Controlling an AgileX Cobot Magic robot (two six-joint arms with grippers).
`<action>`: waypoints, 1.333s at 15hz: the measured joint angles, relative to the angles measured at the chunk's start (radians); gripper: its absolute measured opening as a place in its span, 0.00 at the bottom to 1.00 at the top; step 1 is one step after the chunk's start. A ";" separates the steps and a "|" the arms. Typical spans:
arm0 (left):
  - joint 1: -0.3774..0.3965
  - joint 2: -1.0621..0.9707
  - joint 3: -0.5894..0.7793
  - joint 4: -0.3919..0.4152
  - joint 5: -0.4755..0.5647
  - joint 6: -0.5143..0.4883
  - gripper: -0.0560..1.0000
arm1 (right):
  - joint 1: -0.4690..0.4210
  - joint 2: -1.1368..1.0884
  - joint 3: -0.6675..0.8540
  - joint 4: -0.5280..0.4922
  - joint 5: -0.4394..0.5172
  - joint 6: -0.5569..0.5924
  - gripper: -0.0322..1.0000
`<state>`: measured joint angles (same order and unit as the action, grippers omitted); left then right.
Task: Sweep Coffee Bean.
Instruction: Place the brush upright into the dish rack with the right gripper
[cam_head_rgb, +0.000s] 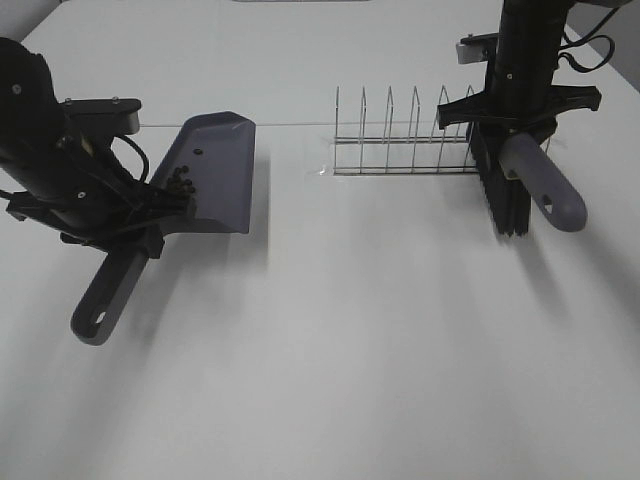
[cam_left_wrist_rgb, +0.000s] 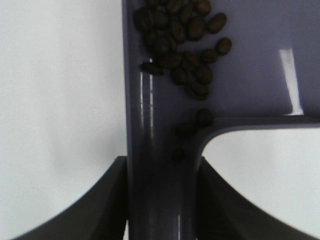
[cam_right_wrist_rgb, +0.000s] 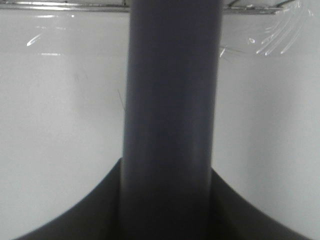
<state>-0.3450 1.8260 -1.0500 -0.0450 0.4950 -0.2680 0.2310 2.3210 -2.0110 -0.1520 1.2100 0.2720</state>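
Observation:
The grey-purple dustpan (cam_head_rgb: 215, 170) is at the left, held by its handle (cam_head_rgb: 108, 295) in my left gripper (cam_head_rgb: 140, 230). The coffee beans (cam_head_rgb: 180, 182) lie in a cluster inside the pan near the handle; the left wrist view shows them (cam_left_wrist_rgb: 182, 40) close up on the pan (cam_left_wrist_rgb: 260, 45), with my fingers (cam_left_wrist_rgb: 107, 200) shut on the handle (cam_left_wrist_rgb: 162, 190). My right gripper (cam_head_rgb: 515, 135) is shut on the grey brush handle (cam_head_rgb: 545, 185), with the dark bristles (cam_head_rgb: 508, 200) hanging down to the table. The right wrist view shows the handle (cam_right_wrist_rgb: 170, 115) between my fingers (cam_right_wrist_rgb: 75, 210).
A wire dish rack (cam_head_rgb: 405, 135) stands on the white table (cam_head_rgb: 350, 330) between the dustpan and the brush, its bar also showing in the right wrist view (cam_right_wrist_rgb: 60, 5). A table seam runs behind the rack.

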 joint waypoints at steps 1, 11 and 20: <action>0.000 0.000 0.000 0.000 0.000 0.000 0.39 | -0.002 0.025 -0.039 -0.003 0.006 -0.005 0.36; 0.000 0.000 0.000 0.000 0.000 0.007 0.39 | -0.028 0.137 -0.187 0.001 -0.015 -0.021 0.36; 0.000 0.000 0.000 0.000 0.000 0.007 0.39 | -0.028 0.137 -0.190 -0.002 -0.065 -0.026 0.70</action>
<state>-0.3450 1.8260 -1.0500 -0.0450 0.4950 -0.2610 0.2030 2.4580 -2.2010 -0.1540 1.1450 0.2460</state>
